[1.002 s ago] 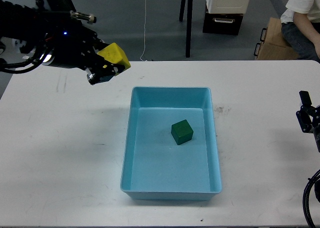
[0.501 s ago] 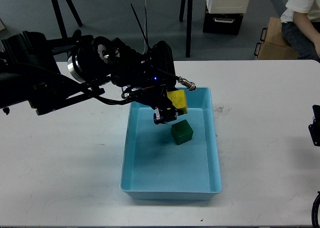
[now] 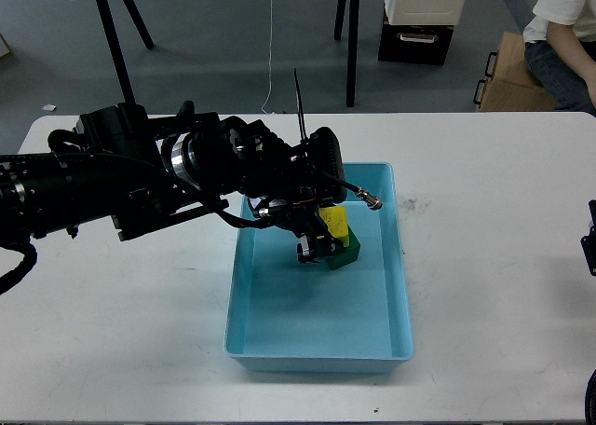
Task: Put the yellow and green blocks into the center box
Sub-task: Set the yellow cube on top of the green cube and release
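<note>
While the left gripper (image 3: 321, 241) hangs low inside the box (image 3: 244, 299), its fingers are closed on the yellow block (image 3: 336, 224), which sits right above the green block (image 3: 346, 253); contact between the two cannot be told. Green block lies on the box floor, upper middle, half hidden by the gripper.

Risks, as judged:
- Letting go here may leave yellow perched on green; it could tip or slide off, though the walls should contain it.
- Pressing lower could shove the green block or jam yellow against it.
- Arm (image 3: 140, 178) crosses the left wall near its far end; a careless pull-out might drag the box across the table (image 3: 112, 350).

Right gripper (image 3: 592, 248): only a sliver at the frame's right edge, finger state cannot be told.

Count: one yellow block, one green block, one box, two grippers, one table.
</note>
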Robot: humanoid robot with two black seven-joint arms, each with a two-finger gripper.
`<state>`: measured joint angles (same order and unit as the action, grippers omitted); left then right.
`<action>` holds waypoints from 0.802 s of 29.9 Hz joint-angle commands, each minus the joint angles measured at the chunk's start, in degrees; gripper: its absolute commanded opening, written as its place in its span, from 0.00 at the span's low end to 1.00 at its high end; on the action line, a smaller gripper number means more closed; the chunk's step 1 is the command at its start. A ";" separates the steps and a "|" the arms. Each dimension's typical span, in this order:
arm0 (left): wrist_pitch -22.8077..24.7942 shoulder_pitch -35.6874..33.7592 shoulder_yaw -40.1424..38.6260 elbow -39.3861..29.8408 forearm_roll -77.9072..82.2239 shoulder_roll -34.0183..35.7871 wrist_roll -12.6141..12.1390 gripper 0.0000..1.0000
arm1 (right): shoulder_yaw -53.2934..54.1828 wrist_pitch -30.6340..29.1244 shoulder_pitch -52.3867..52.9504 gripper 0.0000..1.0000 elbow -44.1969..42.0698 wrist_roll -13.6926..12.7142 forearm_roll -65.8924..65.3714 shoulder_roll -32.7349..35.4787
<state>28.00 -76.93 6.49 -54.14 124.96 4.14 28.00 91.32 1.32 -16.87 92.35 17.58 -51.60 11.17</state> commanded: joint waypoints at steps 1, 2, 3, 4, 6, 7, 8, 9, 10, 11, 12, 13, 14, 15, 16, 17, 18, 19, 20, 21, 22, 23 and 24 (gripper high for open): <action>0.00 0.21 -0.51 0.44 -0.24 -0.18 0.00 0.55 | -0.09 0.00 0.00 0.99 0.02 0.00 0.01 -0.19; 0.00 0.21 -0.60 0.53 -0.33 -0.18 0.00 0.62 | -0.09 0.00 0.00 0.99 0.02 0.00 0.01 -0.19; 0.00 0.29 -0.78 0.53 -0.41 -0.18 0.00 0.67 | -0.09 0.00 0.00 0.99 0.02 0.00 0.01 -0.19; 0.00 0.38 -1.04 0.53 -0.68 -0.09 0.00 0.75 | -0.18 0.00 0.00 0.99 0.02 0.00 0.01 -0.19; 0.00 0.99 -1.91 0.88 -1.03 -0.18 0.00 0.81 | -0.27 0.00 0.00 0.99 0.02 0.00 0.01 -0.19; 0.00 1.26 -2.53 1.05 -1.55 -0.18 0.00 0.83 | -0.44 0.00 0.00 0.99 0.02 0.00 0.01 -0.19; 0.00 1.43 -2.97 1.32 -1.82 -0.18 0.00 0.84 | -0.44 0.00 0.00 0.99 0.02 0.00 0.01 -0.19; 0.00 1.52 -3.32 1.49 -1.91 -0.27 0.00 0.85 | -0.53 0.00 0.00 0.99 0.02 0.00 0.01 -0.27; 0.00 1.52 -3.50 1.67 -1.91 -0.27 0.00 0.86 | -0.53 0.00 0.00 0.99 0.02 0.00 0.01 -0.27; 0.00 1.52 -3.50 1.67 -2.00 -0.27 0.00 0.86 | -0.53 0.00 0.00 0.99 0.02 0.00 0.01 -0.27; 0.00 1.52 -3.59 1.67 -2.08 -0.18 0.00 0.86 | -0.53 0.00 0.00 0.99 0.02 0.00 0.01 -0.27; 0.00 1.44 -3.59 1.58 -2.17 -0.09 0.00 0.87 | -0.53 0.00 0.00 0.99 0.02 0.00 0.01 -0.27; 0.00 1.35 -3.68 1.58 -2.26 0.08 0.00 0.88 | -0.45 0.00 0.00 0.99 0.02 0.00 0.01 -0.27; 0.00 1.26 -3.77 1.50 -2.61 0.34 0.00 0.91 | -0.53 -0.09 0.00 0.99 0.02 0.00 0.01 -0.27; 0.00 1.09 -4.20 1.06 -3.57 0.78 0.00 0.93 | -0.62 -0.18 0.00 0.99 0.02 0.00 0.01 -0.27; 0.00 0.91 -4.90 0.80 -4.80 1.22 0.00 0.96 | -0.88 -0.35 0.00 0.99 0.02 0.00 -0.08 -0.19; 0.00 0.82 -5.60 0.44 -6.81 2.27 0.00 1.00 | -1.32 -0.44 0.09 0.99 0.02 0.00 -0.08 -0.10; 0.00 0.73 -6.13 -0.08 -8.83 3.50 0.00 1.00 | -1.85 -0.53 0.17 0.99 0.11 0.00 -0.08 -0.10; 0.00 0.65 -6.75 -0.87 -11.12 4.82 0.00 1.00 | -2.72 -0.53 0.61 0.99 0.20 0.00 -0.08 -0.01; 0.00 0.56 -7.36 -2.10 -13.40 5.87 0.00 1.00 | -3.43 -0.53 0.88 0.99 0.20 0.00 -0.08 0.16; 0.00 0.56 -8.15 -3.24 -15.42 6.41 0.00 1.00 | -3.69 -0.53 1.14 0.99 0.11 0.00 -0.08 -0.18; 0.00 0.47 -9.47 -4.21 -17.62 6.93 0.00 1.00 | -3.70 -0.53 1.84 0.99 0.11 0.08 -0.08 -0.27; 0.00 0.56 -11.39 -4.65 -19.82 7.55 0.00 1.00 | -3.87 -0.61 2.98 0.99 0.20 0.08 -0.08 -0.27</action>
<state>28.00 -76.32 -1.20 -56.48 111.32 9.79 27.98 88.09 0.79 -15.81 92.49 17.58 -51.68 11.10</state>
